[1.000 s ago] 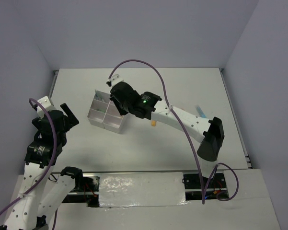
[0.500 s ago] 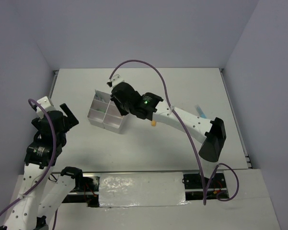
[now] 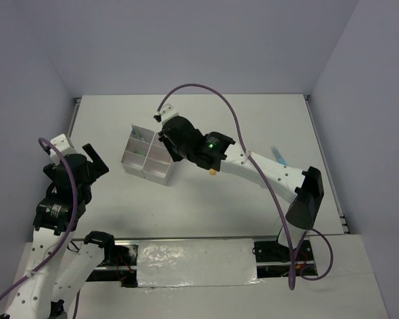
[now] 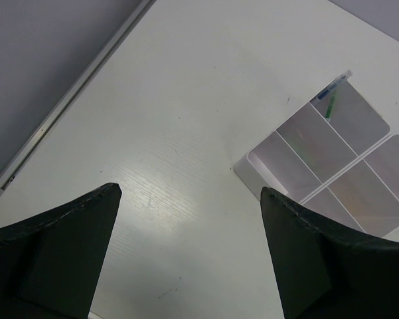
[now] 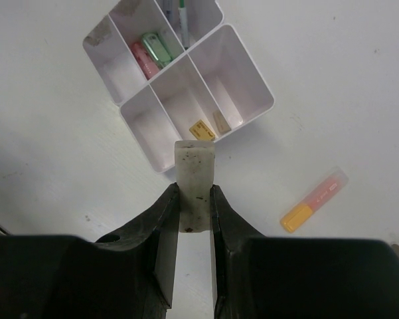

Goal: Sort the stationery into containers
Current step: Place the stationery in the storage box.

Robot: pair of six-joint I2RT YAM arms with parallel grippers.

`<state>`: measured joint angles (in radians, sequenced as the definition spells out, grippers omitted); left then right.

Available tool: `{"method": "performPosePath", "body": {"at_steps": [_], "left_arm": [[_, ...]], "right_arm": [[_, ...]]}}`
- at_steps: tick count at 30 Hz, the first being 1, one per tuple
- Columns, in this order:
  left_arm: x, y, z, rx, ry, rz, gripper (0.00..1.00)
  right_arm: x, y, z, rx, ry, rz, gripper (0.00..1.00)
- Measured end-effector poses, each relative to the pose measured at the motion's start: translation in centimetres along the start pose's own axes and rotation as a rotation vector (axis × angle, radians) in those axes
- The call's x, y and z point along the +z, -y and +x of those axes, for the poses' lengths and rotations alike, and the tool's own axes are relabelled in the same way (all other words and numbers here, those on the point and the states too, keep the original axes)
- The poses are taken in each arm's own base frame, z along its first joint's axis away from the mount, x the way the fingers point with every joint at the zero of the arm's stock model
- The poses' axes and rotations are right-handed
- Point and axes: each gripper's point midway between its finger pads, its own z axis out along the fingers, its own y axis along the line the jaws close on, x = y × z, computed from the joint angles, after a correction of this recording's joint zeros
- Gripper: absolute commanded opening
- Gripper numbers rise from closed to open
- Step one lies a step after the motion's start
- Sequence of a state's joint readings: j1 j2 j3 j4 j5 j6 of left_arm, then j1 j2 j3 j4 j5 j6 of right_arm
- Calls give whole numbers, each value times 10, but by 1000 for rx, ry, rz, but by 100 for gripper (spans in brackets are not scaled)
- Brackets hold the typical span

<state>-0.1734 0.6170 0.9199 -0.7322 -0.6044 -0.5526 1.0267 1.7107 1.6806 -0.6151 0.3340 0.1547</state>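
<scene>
In the right wrist view my right gripper (image 5: 195, 191) is shut on an upright whitish eraser block (image 5: 195, 163), just short of the near edge of the six-compartment container (image 5: 146, 126). One compartment holds a pink marker (image 5: 143, 60) and a green marker (image 5: 157, 48). A thin pen (image 5: 183, 14) lies in the far one, and two small tan pieces (image 5: 201, 129) in the middle one. An orange-yellow marker (image 5: 315, 199) lies on the table to the right. From above, the right gripper (image 3: 167, 138) hangs at the container (image 3: 134, 159). My left gripper (image 3: 93, 158) stands open, well left of it.
A bluish pen (image 3: 279, 157) lies near the table's right side, past the right arm's forearm. The orange-yellow marker (image 3: 214, 171) sits just under that forearm. In the left wrist view the container (image 4: 299, 156) is to the right of the open left gripper (image 4: 189, 193).
The right arm has shifted a little to the right, its elbow swinging outward, with the eraser still held. The left arm has not moved.
</scene>
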Motion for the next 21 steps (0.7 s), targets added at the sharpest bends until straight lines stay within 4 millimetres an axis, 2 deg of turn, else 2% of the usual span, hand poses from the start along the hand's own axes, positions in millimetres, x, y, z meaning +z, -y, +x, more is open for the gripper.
{"method": "performPosePath", "body": {"at_steps": [6, 11, 15, 21], "left_arm": [[0, 0, 0, 0, 0, 0, 99], [0, 0, 0, 0, 0, 0, 99], [0, 0, 0, 0, 0, 0, 99], [0, 0, 0, 0, 0, 0, 99]], "right_arm": [[-2, -1, -9, -19, 33, -15, 6], [5, -4, -12, -83, 35, -25, 4], [21, -8, -11, -136, 24, -28, 3], [50, -14, 8, -183, -37, -24, 3]]}}
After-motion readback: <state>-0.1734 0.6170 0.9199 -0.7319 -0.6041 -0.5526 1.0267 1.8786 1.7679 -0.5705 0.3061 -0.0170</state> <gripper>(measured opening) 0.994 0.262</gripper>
